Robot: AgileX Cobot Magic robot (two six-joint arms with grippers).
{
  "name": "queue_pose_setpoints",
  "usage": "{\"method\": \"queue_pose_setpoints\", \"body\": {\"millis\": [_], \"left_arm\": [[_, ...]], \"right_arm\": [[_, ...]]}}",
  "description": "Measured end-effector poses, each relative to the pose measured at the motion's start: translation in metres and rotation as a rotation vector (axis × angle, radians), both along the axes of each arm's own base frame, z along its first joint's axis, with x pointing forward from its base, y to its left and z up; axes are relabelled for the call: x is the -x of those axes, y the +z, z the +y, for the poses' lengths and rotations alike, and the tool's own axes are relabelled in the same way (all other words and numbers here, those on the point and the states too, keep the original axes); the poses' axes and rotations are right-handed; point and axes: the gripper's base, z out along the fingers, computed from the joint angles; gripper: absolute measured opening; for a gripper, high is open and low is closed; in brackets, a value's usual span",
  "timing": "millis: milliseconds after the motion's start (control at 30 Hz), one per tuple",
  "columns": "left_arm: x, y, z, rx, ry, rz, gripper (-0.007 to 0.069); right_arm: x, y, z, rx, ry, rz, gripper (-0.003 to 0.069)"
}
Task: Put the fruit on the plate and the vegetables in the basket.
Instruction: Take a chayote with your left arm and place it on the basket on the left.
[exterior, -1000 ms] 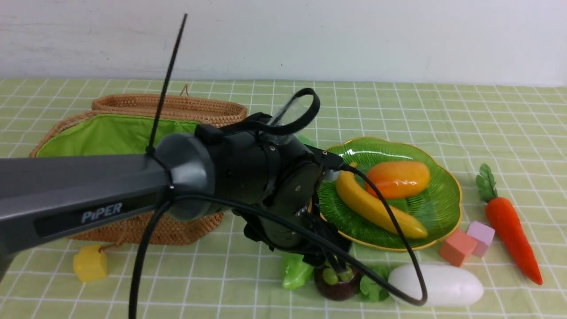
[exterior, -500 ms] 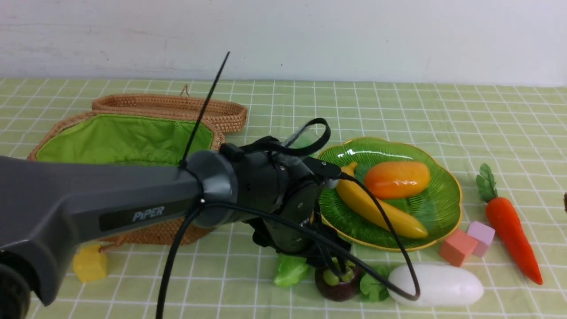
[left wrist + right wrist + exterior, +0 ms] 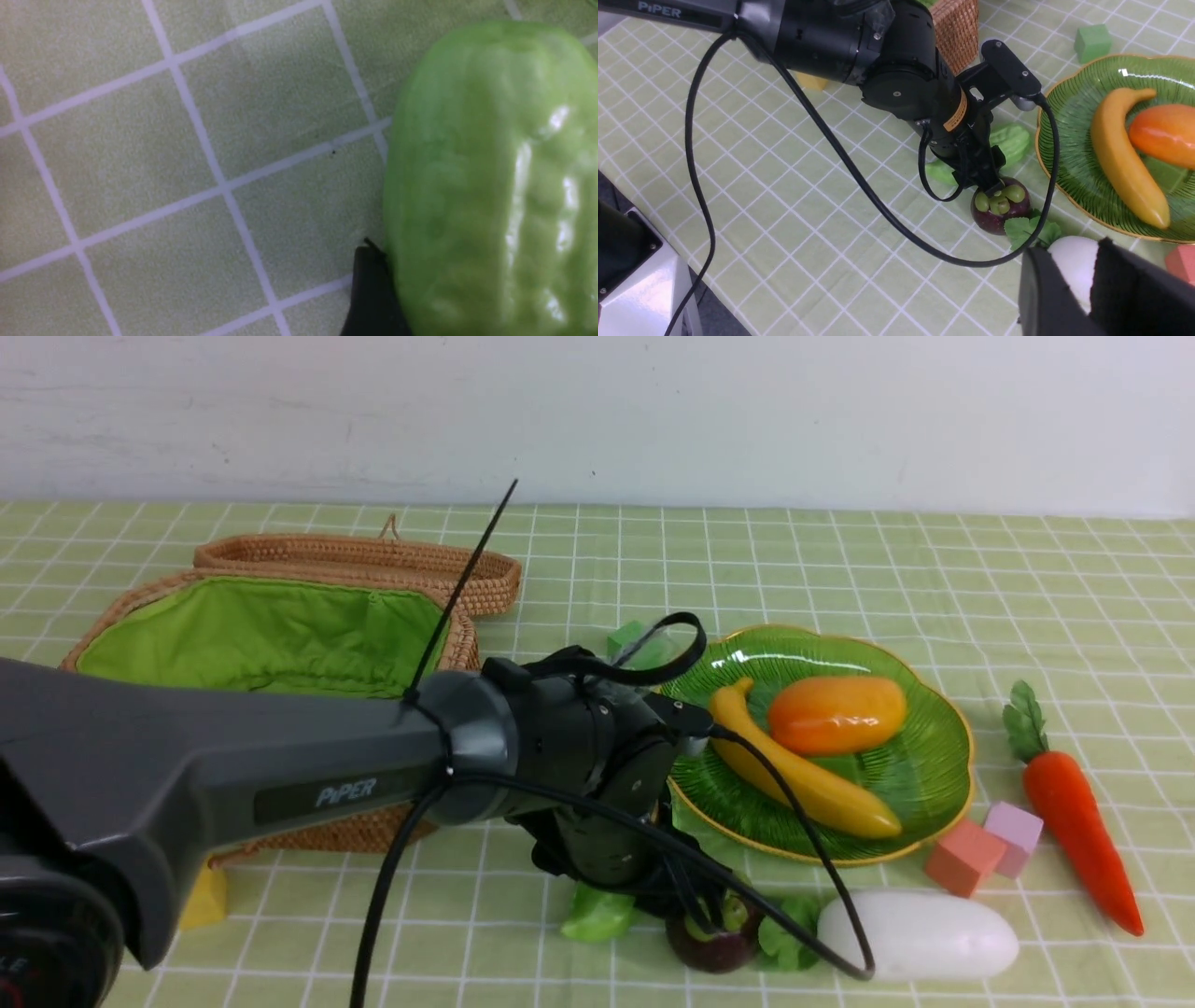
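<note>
The pale green gourd (image 3: 593,913) lies in front of the green plate (image 3: 924,765), next to the purple mangosteen (image 3: 714,943). My left gripper (image 3: 695,896) is down over them and looks open. In the left wrist view one finger (image 3: 369,289) stands against the gourd's (image 3: 490,186) side, and the other is hidden. In the right wrist view a fingertip (image 3: 994,189) touches the mangosteen's (image 3: 999,214) cap. Banana (image 3: 803,784) and mango (image 3: 836,712) lie on the plate. White radish (image 3: 920,935) and carrot (image 3: 1078,821) lie on the cloth. My right gripper (image 3: 1069,249) is partly open and empty, high above the radish. The eggplant is out of view.
The wicker basket (image 3: 252,630) stands open at the left with its lid (image 3: 373,560) behind. Foam cubes lie about: yellow (image 3: 205,896), green (image 3: 624,639), salmon (image 3: 963,857), lilac (image 3: 1013,831). The left arm's cable (image 3: 822,933) loops over the radish's leaves.
My left arm has sunk and reached further forward, bringing its gripper lower over the gourd and mangosteen. The gourd's visible end has shifted a little to the left.
</note>
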Motion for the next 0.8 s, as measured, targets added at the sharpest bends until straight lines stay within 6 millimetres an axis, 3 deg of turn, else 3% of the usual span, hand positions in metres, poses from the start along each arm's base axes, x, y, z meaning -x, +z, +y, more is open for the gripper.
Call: {"method": "queue_pose_setpoints", "body": {"millis": [300,633,700,767,800], "left_arm": [[0.001,0.009,0.003,-0.005,-0.004,-0.013,0.0440],[0.019,0.091,0.025,0.012,-0.041,-0.126,0.0438],[0.028,0.120,0.035,0.028,-0.056,-0.180,0.0438],[0.033,0.134,0.042,0.030,-0.061,-0.214,0.0438],[0.041,0.158,0.053,0.022,-0.075,-0.280,0.0438]], "right_arm": [[0.002,-0.002,0.000,0.011,0.012,0.019,0.0178],[-0.004,0.004,0.000,-0.020,-0.016,-0.057,0.0178],[-0.006,0.009,0.001,-0.053,-0.021,-0.114,0.0178],[-0.007,0.013,0.002,-0.076,-0.025,-0.148,0.0178],[-0.009,0.017,0.002,-0.099,-0.026,-0.187,0.0178]]}}
